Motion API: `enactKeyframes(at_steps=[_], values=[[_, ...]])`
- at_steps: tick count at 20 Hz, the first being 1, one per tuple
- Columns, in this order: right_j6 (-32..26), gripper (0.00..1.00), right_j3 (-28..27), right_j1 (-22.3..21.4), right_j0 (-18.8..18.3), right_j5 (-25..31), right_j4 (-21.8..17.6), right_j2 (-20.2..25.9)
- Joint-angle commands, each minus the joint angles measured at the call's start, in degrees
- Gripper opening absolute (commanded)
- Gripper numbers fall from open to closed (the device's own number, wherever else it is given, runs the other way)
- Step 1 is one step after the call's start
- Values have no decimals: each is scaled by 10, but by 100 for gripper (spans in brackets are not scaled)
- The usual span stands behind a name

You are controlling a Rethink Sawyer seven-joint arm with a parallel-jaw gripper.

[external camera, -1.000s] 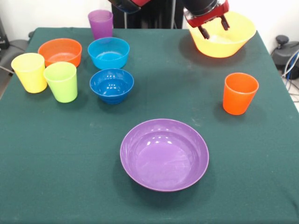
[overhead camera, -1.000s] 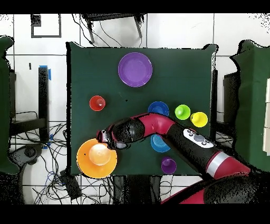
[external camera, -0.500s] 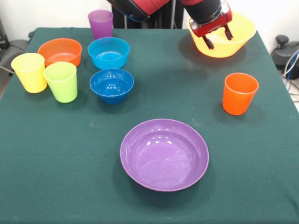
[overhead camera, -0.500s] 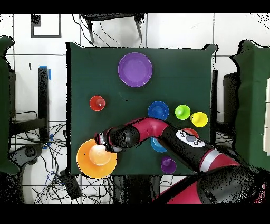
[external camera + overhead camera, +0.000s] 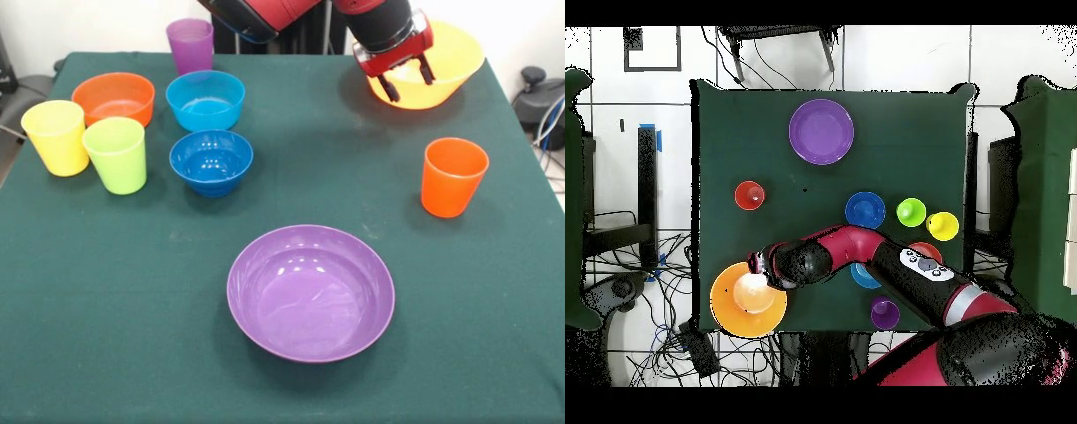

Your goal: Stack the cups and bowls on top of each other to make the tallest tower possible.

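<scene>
Gripper (image 5: 406,78) over the yellow-orange bowl (image 5: 441,75), fingers apart.
I see every bowl and cup empty; the purple bowl (image 5: 311,291) sits alone on the surface (image 5: 106,300).

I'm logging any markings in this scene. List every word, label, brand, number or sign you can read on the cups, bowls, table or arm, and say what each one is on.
None: neither view shows any readable text.
The cups and bowls are plain coloured plastic with no print.
The green table cloth carries no label.
The arm has a grey panel with small buttons in the overhead view; any marks there are too small to read.
</scene>
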Motion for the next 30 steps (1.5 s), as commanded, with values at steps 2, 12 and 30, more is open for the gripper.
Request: enactKeyframes(at_steps=[2, 12, 30], values=[[-49, 100, -11, 23, 14, 1, -41, -34], [-58, 0, -12, 30, 4, -16, -52, -26], [5, 0, -5, -7, 22, -86, -48, -36]])
